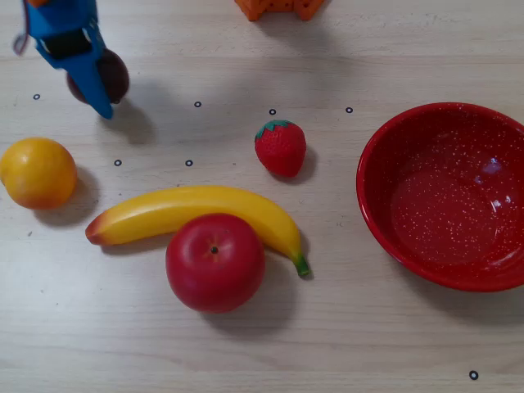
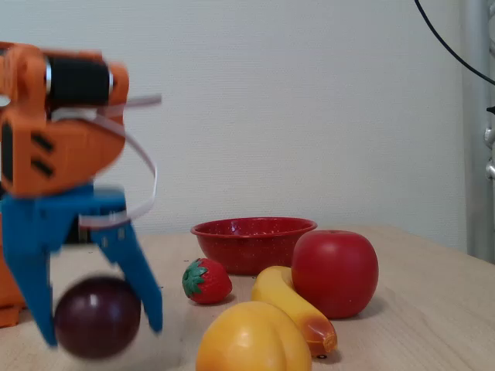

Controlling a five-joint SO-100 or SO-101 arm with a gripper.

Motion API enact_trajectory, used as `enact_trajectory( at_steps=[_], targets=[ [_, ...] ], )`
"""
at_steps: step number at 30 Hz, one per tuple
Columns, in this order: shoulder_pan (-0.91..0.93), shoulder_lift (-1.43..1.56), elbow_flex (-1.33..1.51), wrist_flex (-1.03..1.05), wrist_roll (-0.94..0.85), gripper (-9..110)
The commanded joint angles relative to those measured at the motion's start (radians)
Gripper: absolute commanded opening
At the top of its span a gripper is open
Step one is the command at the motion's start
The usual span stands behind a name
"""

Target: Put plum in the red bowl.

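The dark purple plum (image 1: 117, 74) lies at the far left of the overhead view, partly under my blue-fingered gripper (image 1: 97, 88). In the fixed view the plum (image 2: 97, 317) sits between the two blue fingers (image 2: 145, 297), which press against both of its sides, so the gripper (image 2: 99, 332) is shut on it. That view is blurred, and I cannot tell whether the plum rests on the table or hangs just above it. The red speckled bowl (image 1: 385, 155) stands empty at the right edge of the overhead view, far from the gripper, and at the back in the fixed view (image 2: 232, 232).
Between the gripper and the bowl lie a strawberry (image 1: 281, 147), a banana (image 1: 196, 209) and a red apple (image 1: 214, 262). A peach (image 1: 37, 172) sits at the left edge. An orange part (image 1: 278, 6) shows at the top edge.
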Motion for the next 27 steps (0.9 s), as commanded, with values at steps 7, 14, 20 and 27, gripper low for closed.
enact_trajectory(
  at_steps=[7, 14, 20, 27],
  targets=[
    [0.095, 0.14, -0.426, 0.307, -0.149, 0],
    [0.249, 0.247, -0.469, 0.287, -0.325, 0],
    [0.495, 0.356, -0.39, 0.147, -0.554, 0],
    [0.741, 0.512, -0.216, -0.038, -0.762, 0]
  ],
)
